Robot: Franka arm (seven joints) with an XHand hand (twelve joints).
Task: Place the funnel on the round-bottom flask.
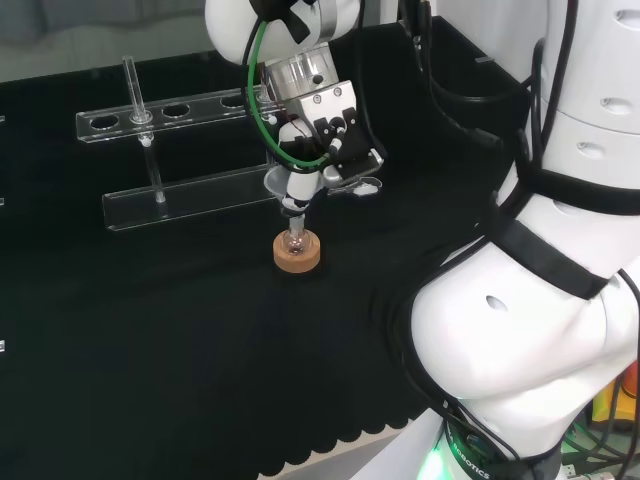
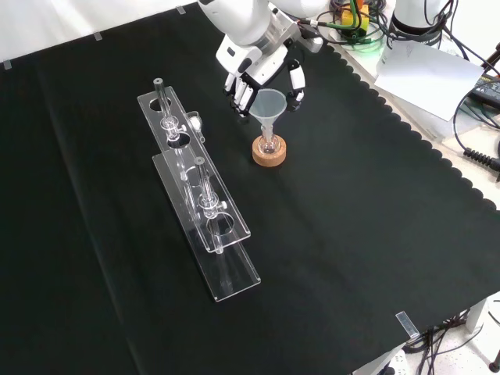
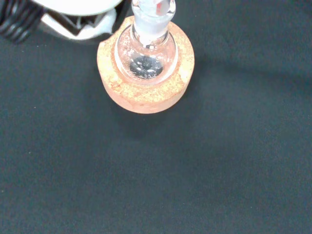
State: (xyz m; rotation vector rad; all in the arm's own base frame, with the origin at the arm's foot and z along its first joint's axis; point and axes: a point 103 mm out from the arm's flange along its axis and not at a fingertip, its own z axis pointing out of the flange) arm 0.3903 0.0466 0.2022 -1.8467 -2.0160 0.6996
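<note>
Cloth [image 2: 351, 234] lies nearest in the front view, black, matte and scallop-edged. Beyond it, the cork ring [image 2: 269, 151] (a thick, grainy disc) carries the round-bottom flask [image 2: 269, 144], a small clear glass bulb with a short neck. The funnel [image 2: 270, 105], a clear cone with a narrow stem, stands upright with its stem entering the flask neck. The hand [image 2: 262, 78] has its fingers curled round the funnel rim, gripping it. Risk, as judged: a sideways drag on release could tip the light flask off its ring, since smooth glass slides easily. A clear rack [image 2: 195, 187] stands apart at left.
</note>
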